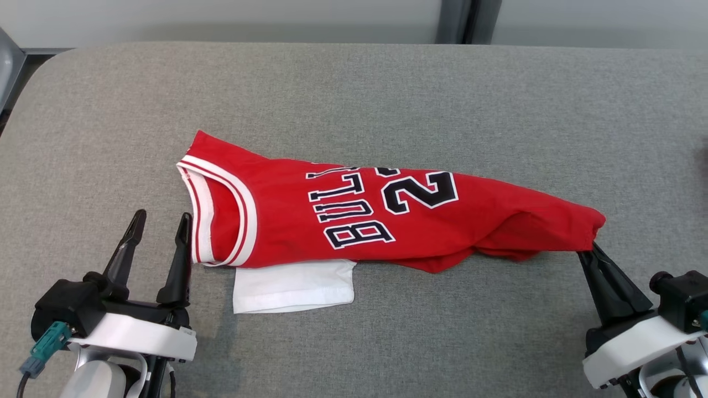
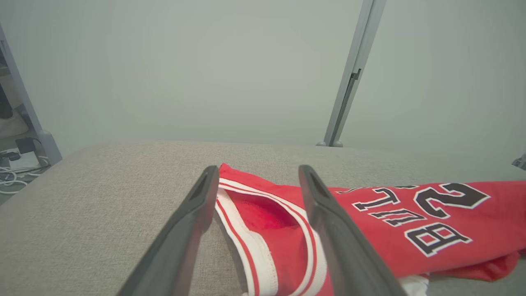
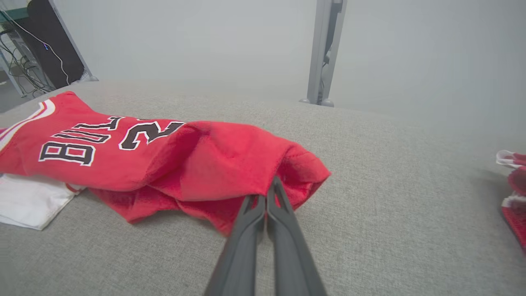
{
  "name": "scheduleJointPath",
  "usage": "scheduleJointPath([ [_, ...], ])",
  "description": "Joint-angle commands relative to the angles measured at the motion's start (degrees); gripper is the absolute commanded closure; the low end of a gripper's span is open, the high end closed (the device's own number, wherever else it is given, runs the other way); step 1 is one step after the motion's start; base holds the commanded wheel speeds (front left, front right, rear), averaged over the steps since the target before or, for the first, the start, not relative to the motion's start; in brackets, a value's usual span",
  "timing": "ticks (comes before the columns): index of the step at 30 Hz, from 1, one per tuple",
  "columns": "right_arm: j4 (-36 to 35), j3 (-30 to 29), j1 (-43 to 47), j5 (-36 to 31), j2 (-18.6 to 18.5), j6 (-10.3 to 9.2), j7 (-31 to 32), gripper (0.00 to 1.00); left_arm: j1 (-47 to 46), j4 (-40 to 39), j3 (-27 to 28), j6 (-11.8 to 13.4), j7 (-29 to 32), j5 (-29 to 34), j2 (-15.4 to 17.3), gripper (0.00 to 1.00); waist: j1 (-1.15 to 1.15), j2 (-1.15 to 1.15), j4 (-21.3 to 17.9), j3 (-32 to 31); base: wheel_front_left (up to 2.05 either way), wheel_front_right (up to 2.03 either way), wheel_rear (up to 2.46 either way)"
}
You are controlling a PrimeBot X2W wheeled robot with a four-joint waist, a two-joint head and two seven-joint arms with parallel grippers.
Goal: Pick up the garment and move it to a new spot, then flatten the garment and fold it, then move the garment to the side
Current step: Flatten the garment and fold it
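The garment (image 1: 354, 218) is a red basketball jersey with black lettering and white trim, lying stretched left to right on the grey table (image 1: 387, 99). A white sleeve or layer (image 1: 293, 287) pokes out beneath its near edge. My right gripper (image 1: 591, 249) is shut on the jersey's bunched right end; in the right wrist view the two fingers meet on the red cloth (image 3: 230, 160) at my right gripper (image 3: 269, 189). My left gripper (image 1: 160, 221) stands open just left of the white-trimmed opening. In the left wrist view my left gripper (image 2: 257, 174) frames that opening of the jersey (image 2: 394, 222).
Another red and white cloth (image 3: 513, 185) lies at the right edge of the right wrist view. The table's far edge meets a pale wall with a grey post (image 2: 349, 82). Bare grey table surface lies behind and in front of the jersey.
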Motion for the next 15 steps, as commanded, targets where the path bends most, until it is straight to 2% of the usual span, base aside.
scheduleJointPath([
  [1, -2.5, -0.6, 1.3, 0.0, 0.3, -0.01, 1.5, 1.00, 0.6, -0.2, 0.4, 0.1, -0.3, 0.4, 0.4, 0.00, 0.00, 0.00, -0.5, -0.4, 0.00, 0.00, 0.00],
  [10, -15.6, -4.3, 4.4, -0.2, 2.1, -0.01, 7.7, 1.00, 0.7, -0.8, 0.6, 0.3, -0.2, 0.5, 0.6, 0.00, 0.00, 0.00, -1.3, -0.4, 0.00, 0.00, 0.00],
  [15, -21.1, -6.7, 3.1, 0.8, 1.4, -0.01, 9.6, 1.00, 0.6, -0.8, 0.3, 0.3, -0.2, 0.6, 0.5, 0.00, 0.00, 0.00, -1.3, -0.2, 0.00, 0.00, 0.00],
])
